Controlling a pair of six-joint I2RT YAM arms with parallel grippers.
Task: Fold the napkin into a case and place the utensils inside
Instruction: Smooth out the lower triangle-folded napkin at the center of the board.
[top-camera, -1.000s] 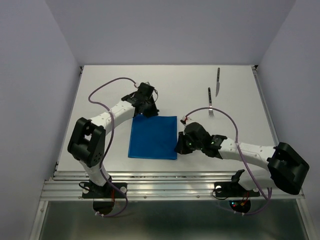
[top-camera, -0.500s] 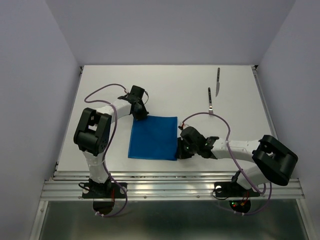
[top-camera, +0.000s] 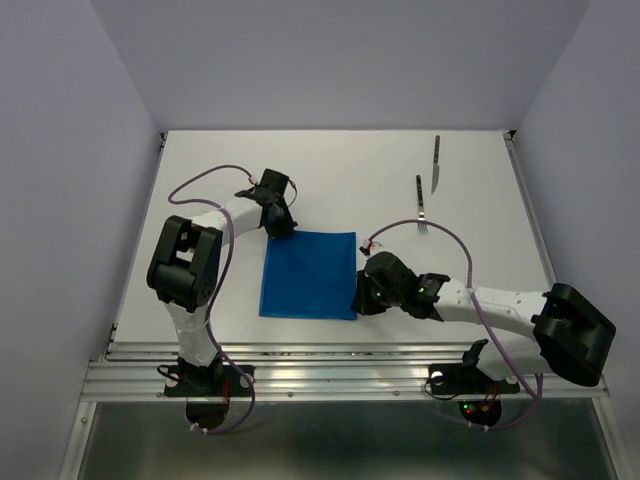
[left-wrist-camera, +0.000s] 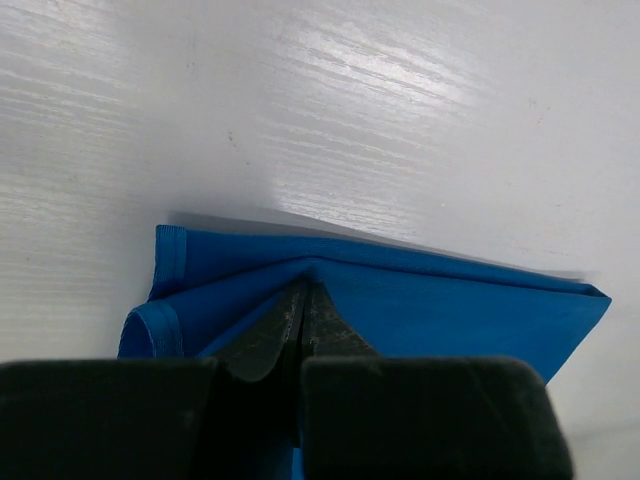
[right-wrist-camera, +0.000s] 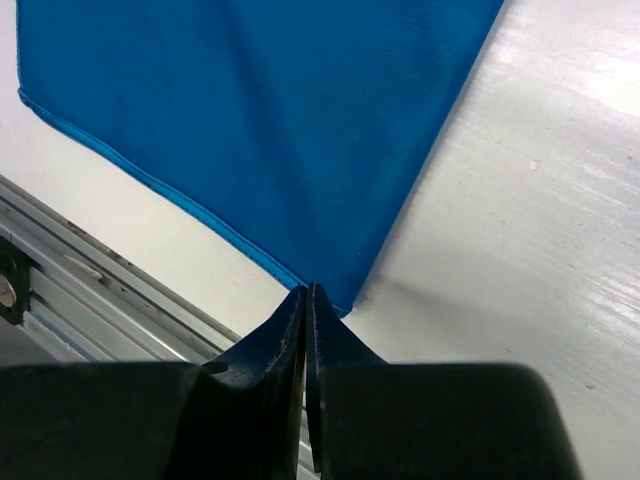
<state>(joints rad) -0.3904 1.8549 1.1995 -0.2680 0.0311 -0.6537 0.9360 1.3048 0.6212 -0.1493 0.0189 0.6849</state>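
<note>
**Folding under way, nothing packed yet**

Closest to me, the right end effector (top-camera: 362, 298) sits low at the near right corner of the napkin (top-camera: 308, 273). In its wrist view the two fingers are pressed together right at the tip of that corner, but I take it not to be pinching the cloth, which lies flat there.

The napkin lies flat on the white tabletop (top-camera: 350, 160) between the two arms. It is a plain blue rectangle, a little longer front to back than it is wide. It looks doubled over: the left wrist view shows more than one layer, with a hemmed edge curling out at the side.

At the far left corner the left end effector (top-camera: 283, 228) is clamped tight on the cloth, which tents up around its fingertips. So the napkin is held only at that corner.

Farther back and to the right, well apart from the napkin, the fork (top-camera: 422, 205) lies with its tines pointing toward the near side. The knife (top-camera: 436, 163) lies just beyond it. Both rest bare on the tabletop and neither arm is near them.

I judge the job to be in its early part. At least one fold seems made, but the cloth is too broad to be a narrow case. More folding is left, and then both the fork and the knife have to be picked up and slid inside.
</note>
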